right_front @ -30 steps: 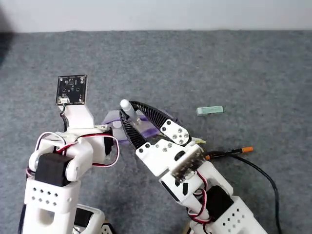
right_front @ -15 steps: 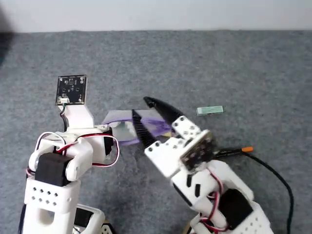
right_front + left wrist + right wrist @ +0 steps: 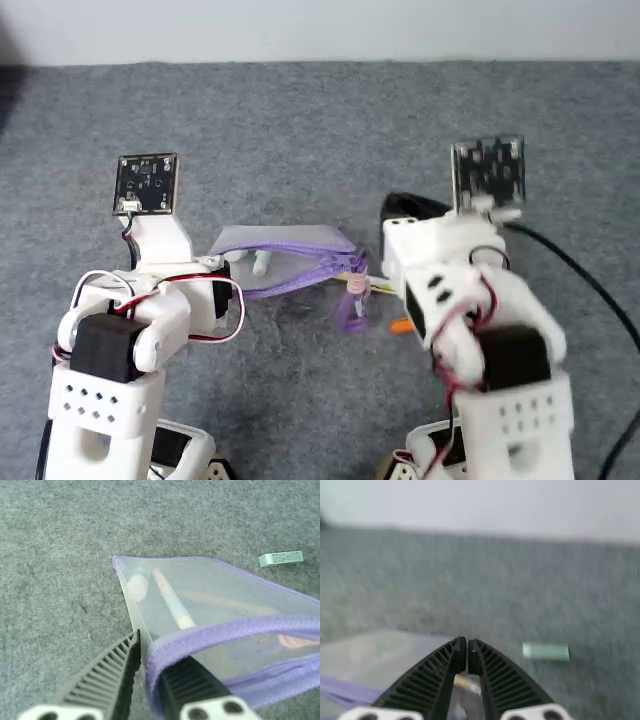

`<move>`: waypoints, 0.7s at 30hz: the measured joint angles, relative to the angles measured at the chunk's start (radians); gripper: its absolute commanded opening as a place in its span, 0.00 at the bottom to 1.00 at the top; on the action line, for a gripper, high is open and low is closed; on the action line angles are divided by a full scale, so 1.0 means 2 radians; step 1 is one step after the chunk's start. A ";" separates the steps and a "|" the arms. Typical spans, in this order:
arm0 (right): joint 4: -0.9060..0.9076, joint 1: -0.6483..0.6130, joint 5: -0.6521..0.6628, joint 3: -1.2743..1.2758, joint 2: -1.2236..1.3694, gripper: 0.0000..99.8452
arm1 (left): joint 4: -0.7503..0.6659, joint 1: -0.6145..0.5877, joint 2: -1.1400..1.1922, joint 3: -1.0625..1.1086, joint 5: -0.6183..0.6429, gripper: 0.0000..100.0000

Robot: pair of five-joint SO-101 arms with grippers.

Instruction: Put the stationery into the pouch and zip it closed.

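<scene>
Between the left fingers (image 3: pixel 107 677), pouch (image 3: pixel 215 595) edge pinched, eraser (image 3: pixel 280 558) well apart.

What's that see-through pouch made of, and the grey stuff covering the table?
The pouch looks like thin translucent plastic mesh with a fine grid; the pen inside shows through. Its purple edging seems woven fabric. The table cover looks like grey felt or short carpet, fuzzy and speckled.

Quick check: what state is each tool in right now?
Left tool: closed, gripping the pouch by its edge.
Right tool: closed, nothing visibly held.
</scene>
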 measured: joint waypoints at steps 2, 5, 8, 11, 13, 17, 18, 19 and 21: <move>0.044 0.014 0.001 -0.012 0.042 0.01 | 0.000 0.000 0.000 0.000 0.000 0.01; 0.101 0.041 0.002 -0.015 0.112 0.02 | 0.000 0.000 0.000 0.000 0.000 0.01; 0.121 0.071 -0.018 -0.015 0.172 0.10 | 0.000 0.000 0.000 0.000 0.000 0.01; 0.124 0.109 -0.045 -0.015 0.216 0.19 | 0.000 0.000 0.000 0.000 0.000 0.01; 0.124 0.131 -0.068 -0.016 0.236 0.20 | 0.000 0.000 0.000 0.000 0.000 0.01; 0.124 0.169 -0.107 -0.016 0.259 0.18 | 0.000 0.000 0.000 0.000 0.000 0.01; 0.124 0.176 -0.114 -0.016 0.265 0.18 | 0.000 0.000 0.000 0.000 0.000 0.01; 0.124 0.180 -0.122 -0.016 0.272 0.18 | 0.000 0.000 0.000 0.000 0.000 0.01; 0.120 0.189 -0.139 -0.016 0.290 0.18 | 0.000 0.000 0.000 0.000 0.000 0.01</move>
